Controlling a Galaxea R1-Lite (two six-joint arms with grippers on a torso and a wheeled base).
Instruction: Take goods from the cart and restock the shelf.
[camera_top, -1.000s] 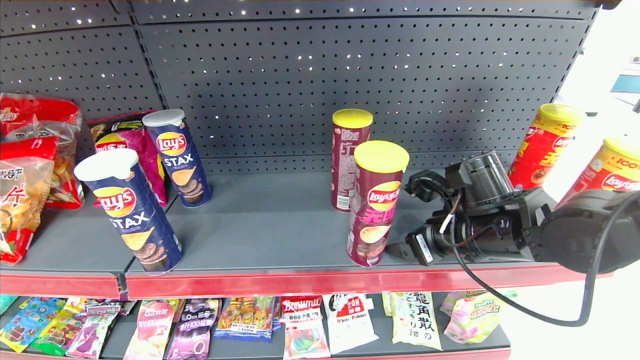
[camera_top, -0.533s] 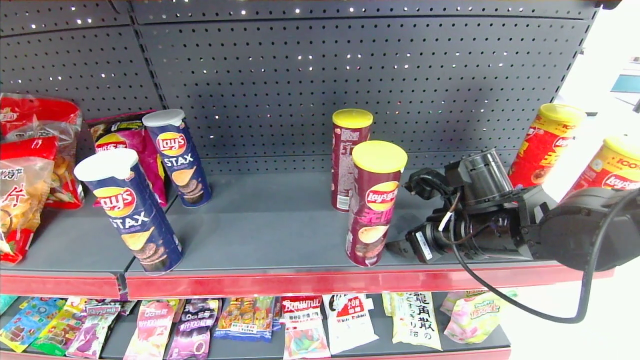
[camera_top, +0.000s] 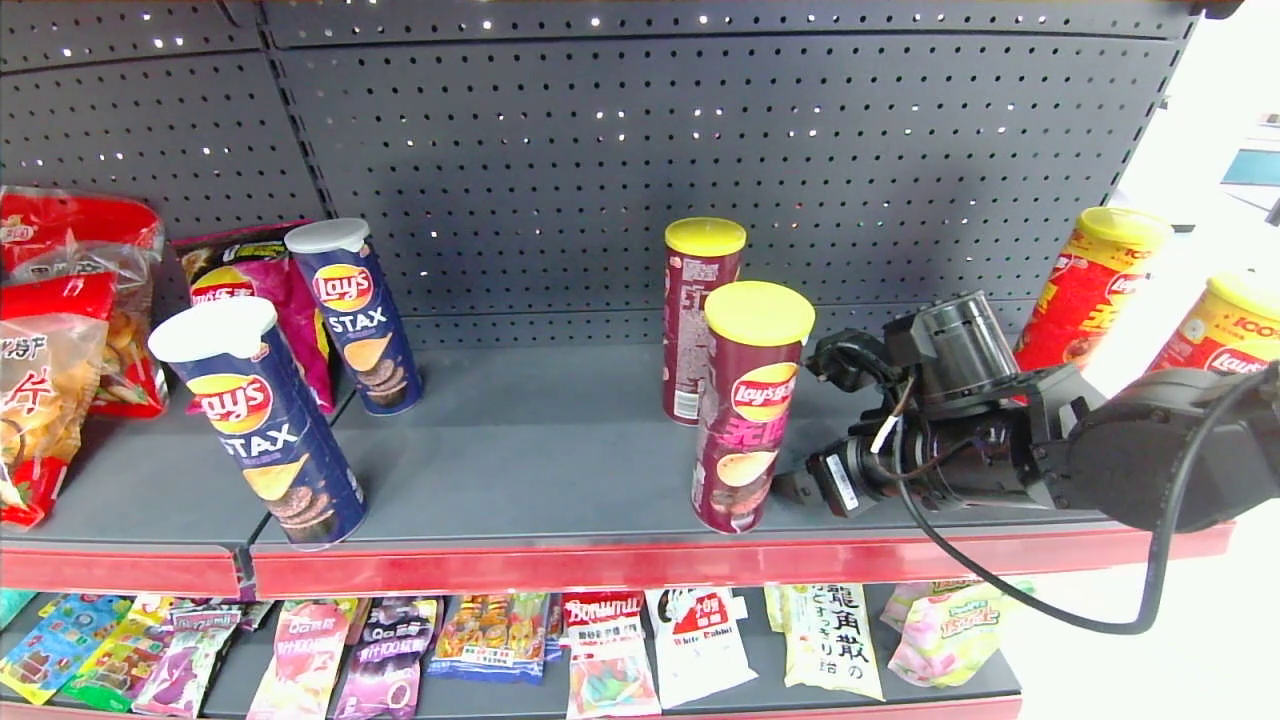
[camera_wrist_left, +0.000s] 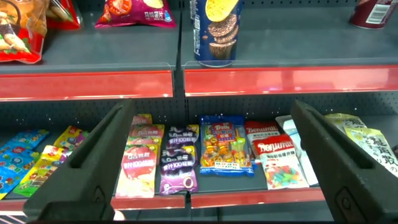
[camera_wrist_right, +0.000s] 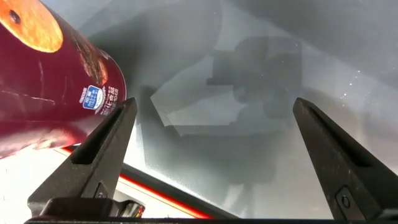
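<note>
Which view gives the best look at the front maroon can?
Head view: the front maroon can stands whole and upright near the shelf edge. The right wrist view has its lower side, beside the open right hand. The left wrist view catches a maroon base at the picture's edge, but that's the back can.

You've got two blue cans, two maroon cans and two red cans, six in all. The bags overlap and the packets crowd together, so you can't count either surely.
</note>
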